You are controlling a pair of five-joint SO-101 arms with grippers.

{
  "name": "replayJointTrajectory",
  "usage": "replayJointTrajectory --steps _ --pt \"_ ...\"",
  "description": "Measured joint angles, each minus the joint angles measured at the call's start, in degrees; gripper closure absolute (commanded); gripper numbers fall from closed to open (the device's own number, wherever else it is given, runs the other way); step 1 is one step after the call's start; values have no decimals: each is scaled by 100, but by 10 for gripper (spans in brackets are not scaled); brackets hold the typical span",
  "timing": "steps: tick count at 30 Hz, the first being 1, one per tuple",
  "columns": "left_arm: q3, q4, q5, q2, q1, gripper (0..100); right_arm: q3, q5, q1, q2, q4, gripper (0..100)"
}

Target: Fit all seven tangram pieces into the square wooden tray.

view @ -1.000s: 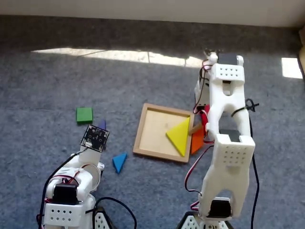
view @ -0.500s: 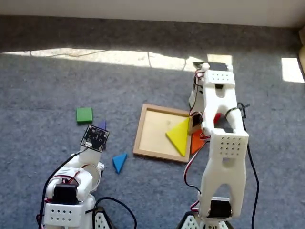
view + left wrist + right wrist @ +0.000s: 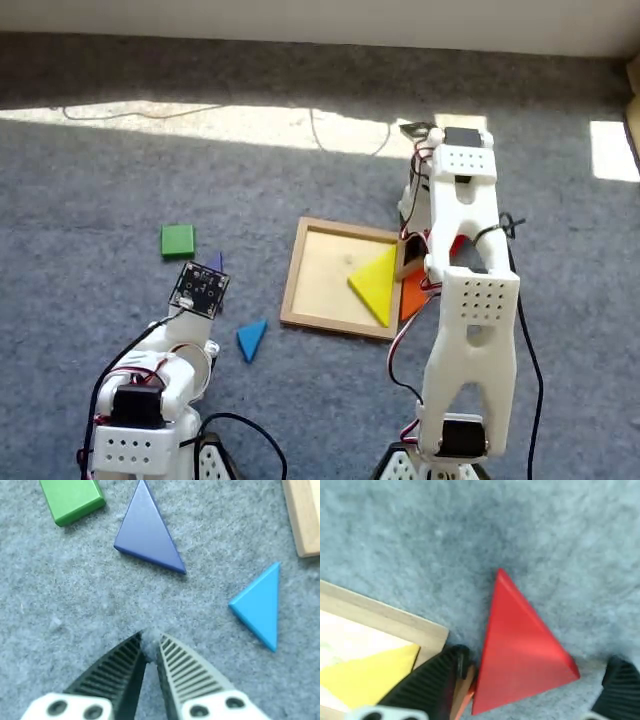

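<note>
Only the yellow triangle sits in the wooden tray; orange triangle, green square, purple triangle and blue triangle lie outside; right gripper gapes around the red triangle; left gripper is pinched together, empty.

Grey carpet, rough and fuzzy like felt. Pale wooden tray, smooth and matt. Red triangle and light blue triangle, smooth painted faces. Left gripper with ridged black plastic fingers.
</note>
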Motion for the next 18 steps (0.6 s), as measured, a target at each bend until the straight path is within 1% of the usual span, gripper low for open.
replayJointTrajectory --steps 3,9,11,18 --pt "0 0 0 0 0 994 -79 53 0 149 158 704" --pt "0 0 0 0 0 994 -369 35 97 202 475 935" --pt "0 0 0 0 0 994 -369 35 149 202 510 988" --pt "0 0 0 0 0 994 -387 35 308 123 527 994"
